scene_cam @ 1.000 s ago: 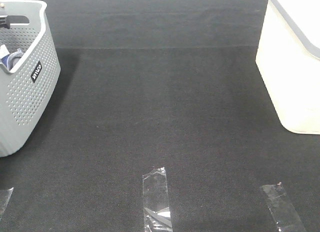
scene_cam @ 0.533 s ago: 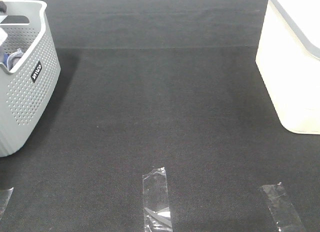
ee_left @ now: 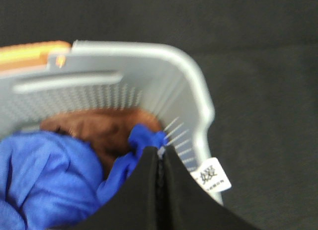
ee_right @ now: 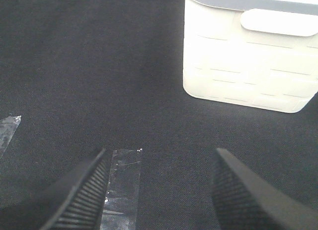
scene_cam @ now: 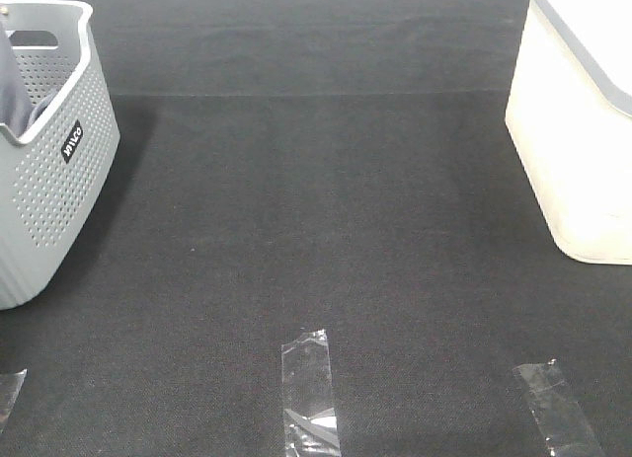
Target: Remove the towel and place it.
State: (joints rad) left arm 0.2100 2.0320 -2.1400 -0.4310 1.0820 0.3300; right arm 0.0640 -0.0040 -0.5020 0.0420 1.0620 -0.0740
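The towel shows as a dark slate cloth rising out of the grey perforated basket at the far left edge of the high view. The left gripper itself is out of that view. In the left wrist view my left gripper is shut above the basket, pinching a fold of cloth at its tips, and the towel's white tag sticks out beside the fingers. My right gripper is open and empty, hovering over the black mat.
A bright blue cloth bundle and a brown cloth lie inside the grey basket. A white basket stands at the right edge. Strips of clear tape lie on the black mat near the front.
In the high view the slate cloth has come up out of the grey basket where a grey fold, a white tag and a bit of blue showed earlier. The right side has not changed.
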